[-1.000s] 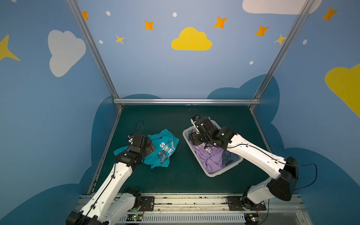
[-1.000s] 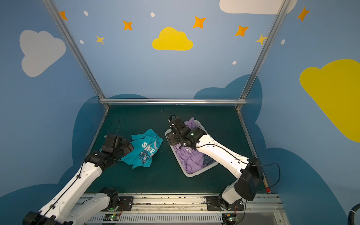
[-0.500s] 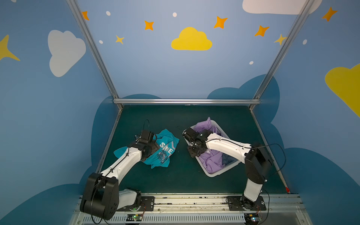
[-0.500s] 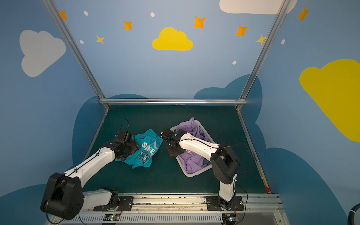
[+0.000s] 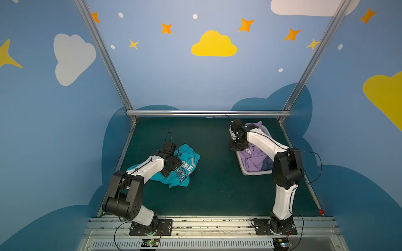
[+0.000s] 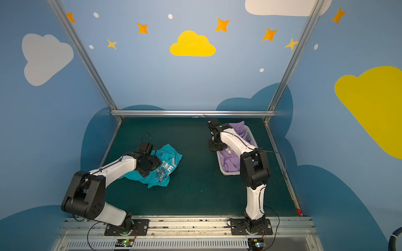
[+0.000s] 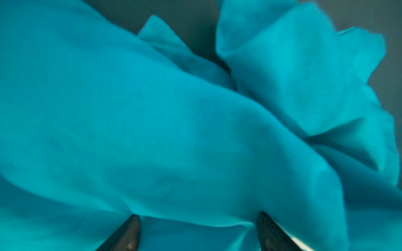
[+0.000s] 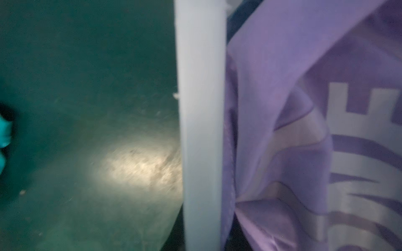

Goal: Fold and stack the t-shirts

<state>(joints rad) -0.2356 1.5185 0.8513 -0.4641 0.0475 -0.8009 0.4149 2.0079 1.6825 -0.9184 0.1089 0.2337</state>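
Currently, you have the teal t-shirt (image 5: 187,158) lying crumpled on the green table (image 5: 214,187), left of the middle in both top views, with part of its white lettering and small dark text facing up; it is not folded. Your left gripper (image 7: 199,234) is down on the near left part of this shirt; in the left wrist view its two dark fingertips (image 7: 130,235) stand well apart, so read the fingers as spread and not pinching; a thick fold of teal cloth lies across the gap between them. The lavender t-shirt (image 5: 252,161) sits bunched inside the white basket (image 5: 255,173) on the right side of the table, with part of it heaped over the basket's far end; a dark blue cloth (image 5: 268,165) lies beside it in the basket. Your right gripper (image 5: 237,146) is at the basket's left rim, over the lavender shirt; the right wrist view shows that rim (image 8: 200,130), the shirt's white print (image 8: 365,165) just beside it and bare table on the rim's other side; its dark fingertips show at the bottom of that view, one on each side of the rim, gripping it. The two shirts are well apart; neither is stacked on the other.
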